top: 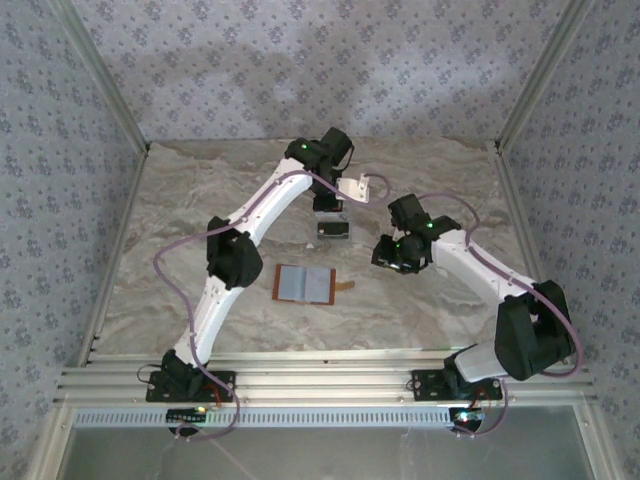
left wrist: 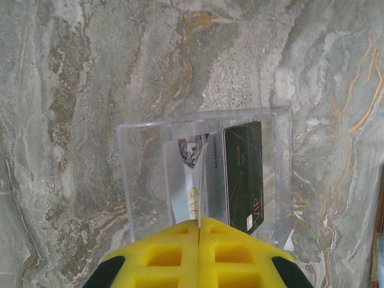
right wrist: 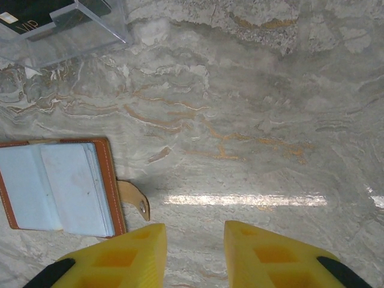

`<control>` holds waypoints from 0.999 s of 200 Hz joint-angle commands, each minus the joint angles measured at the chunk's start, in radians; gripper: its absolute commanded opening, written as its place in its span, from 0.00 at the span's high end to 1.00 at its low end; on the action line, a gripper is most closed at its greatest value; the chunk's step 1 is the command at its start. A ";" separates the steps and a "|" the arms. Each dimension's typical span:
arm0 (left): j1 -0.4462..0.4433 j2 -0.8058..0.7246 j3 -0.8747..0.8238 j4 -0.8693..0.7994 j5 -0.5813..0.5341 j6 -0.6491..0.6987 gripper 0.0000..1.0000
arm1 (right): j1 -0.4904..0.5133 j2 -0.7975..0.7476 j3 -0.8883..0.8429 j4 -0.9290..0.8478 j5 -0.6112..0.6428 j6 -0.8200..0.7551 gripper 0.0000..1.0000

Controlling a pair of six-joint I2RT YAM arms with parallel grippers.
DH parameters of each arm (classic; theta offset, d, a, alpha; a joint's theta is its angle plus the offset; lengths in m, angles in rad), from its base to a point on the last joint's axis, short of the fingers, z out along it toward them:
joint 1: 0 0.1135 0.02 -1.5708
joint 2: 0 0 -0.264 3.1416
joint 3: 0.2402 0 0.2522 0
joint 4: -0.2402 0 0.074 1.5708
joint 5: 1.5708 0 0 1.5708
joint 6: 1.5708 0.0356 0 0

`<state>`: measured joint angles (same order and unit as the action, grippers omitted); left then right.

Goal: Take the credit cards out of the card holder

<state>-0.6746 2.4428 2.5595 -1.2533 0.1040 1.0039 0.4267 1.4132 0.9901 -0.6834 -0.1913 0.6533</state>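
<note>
- The left jaws are shut, their yellow fingers (left wrist: 240, 255) meeting with no gap. A thin line rises from the seam (a tray ridge or a pinched edge, I cannot tell which).
- Just beyond them on the bench (left wrist: 72, 90) sits a clear tray (left wrist: 144, 180). Inside it are the whitish credit card (left wrist: 183, 180) and, to its right, the dark credit card (left wrist: 243, 174).
- The right jaws stand part open with nothing between them, over bare marbled bench.
- The card holder (right wrist: 60, 186) lies opened flat, left of the right jaws, with its grey-blue inside up. Its strap tab (right wrist: 135, 201) sticks out toward them.
- From above, the card holder sits between the two arms, nearer the bases than the tray and apart from it.
</note>
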 commanded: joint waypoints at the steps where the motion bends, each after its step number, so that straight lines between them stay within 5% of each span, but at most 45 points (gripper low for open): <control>1: -0.008 0.022 0.036 -0.041 -0.015 0.024 1.00 | -0.010 -0.025 -0.011 -0.007 -0.007 -0.016 0.68; 121: -0.028 0.088 0.038 -0.017 -0.021 0.022 1.00 | -0.011 -0.030 -0.034 0.013 -0.002 -0.016 0.68; 200: -0.027 0.101 0.042 0.068 -0.083 0.010 0.79 | -0.010 -0.040 -0.038 0.020 0.003 -0.014 0.68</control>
<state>-0.6941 2.5237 2.5614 -1.2095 0.0334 1.0050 0.4183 1.3972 0.9615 -0.6716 -0.1978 0.6537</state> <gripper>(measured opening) 0.194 0.323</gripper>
